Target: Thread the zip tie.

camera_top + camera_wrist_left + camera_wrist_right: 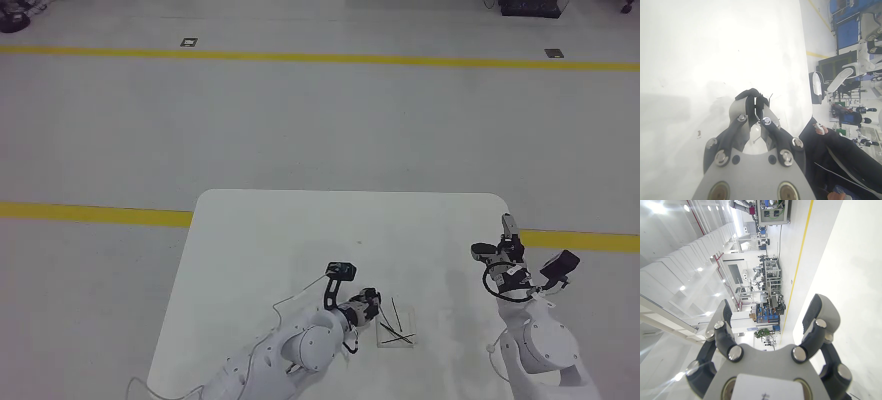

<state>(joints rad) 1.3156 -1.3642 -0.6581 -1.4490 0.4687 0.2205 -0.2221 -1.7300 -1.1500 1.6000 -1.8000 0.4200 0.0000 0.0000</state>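
1. White surface (300, 230) lies under the left gripper (755, 98), whose fingers are drawn narrow, seemingly pinching one thin black zip tie (770, 97) near the robot's side.
2. Just beside them, a few other ties (398, 333) lie crossed on the surface.
3. Well apart, by the surface's right edge, the right gripper (770, 306) hangs with fingers spread wide, holding nothing.
4. I'd say threading has barely begun: no loop is formed, and the tail is yet to go through the head.
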